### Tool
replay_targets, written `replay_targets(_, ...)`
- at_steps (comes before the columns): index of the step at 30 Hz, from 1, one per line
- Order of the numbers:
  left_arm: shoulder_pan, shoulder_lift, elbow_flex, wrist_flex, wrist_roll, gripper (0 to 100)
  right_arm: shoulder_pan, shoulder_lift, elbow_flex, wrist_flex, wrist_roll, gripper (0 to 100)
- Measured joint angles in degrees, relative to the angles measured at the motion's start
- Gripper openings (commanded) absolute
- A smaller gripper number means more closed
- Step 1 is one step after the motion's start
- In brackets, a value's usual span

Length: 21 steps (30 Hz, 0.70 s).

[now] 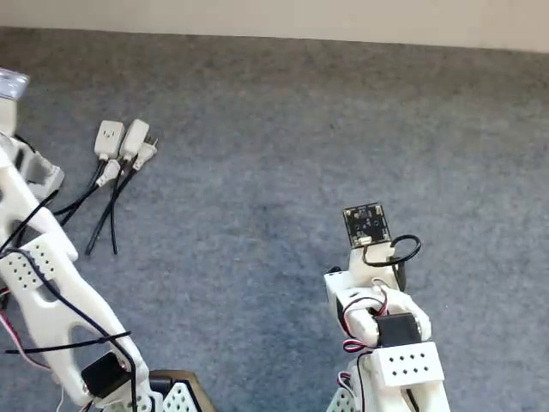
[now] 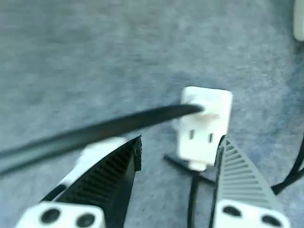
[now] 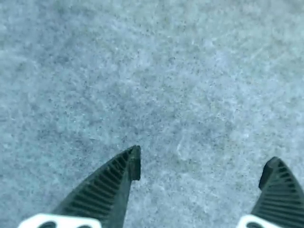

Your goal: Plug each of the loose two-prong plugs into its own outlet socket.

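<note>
Near the desk's (image 1: 283, 129) far left corner, the left end effector (image 2: 180, 142) hangs released over a white socket (image 2: 204, 123) with some empty slots, a pronged plug (image 1: 147, 154) lying loose nearby. The right end effector (image 3: 205, 156), also released, hovers over the desk toward its near edge; seemingly one plug is already seated.

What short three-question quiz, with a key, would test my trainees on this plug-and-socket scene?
1. True or false: the right gripper is shut on a plug.
2. Multiple choice: what lies just ahead of the open left gripper? A) a white outlet socket B) a screwdriver C) a cup
3. Fill in: in the high view, the white plug ends lie toward the far ____ of the grey mat.
Key: 1 false, it is open over bare mat; 2 A; 3 left.
</note>
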Motion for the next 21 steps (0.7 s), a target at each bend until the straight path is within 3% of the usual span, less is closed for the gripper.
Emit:
replay_targets(13,-5.89,-25.49,-0.09,0.09,25.32,26,0.00,0.00,0.00,0.00,0.00,37.5)
replay_targets(16,-4.31,-31.30,-0.09,3.34,26.73,22,0.00,0.00,0.00,0.00,0.00,37.5)
replay_targets(21,3.08,-36.84,6.77,5.01,20.48,15,0.00,0.00,0.00,0.00,0.00,37.5)
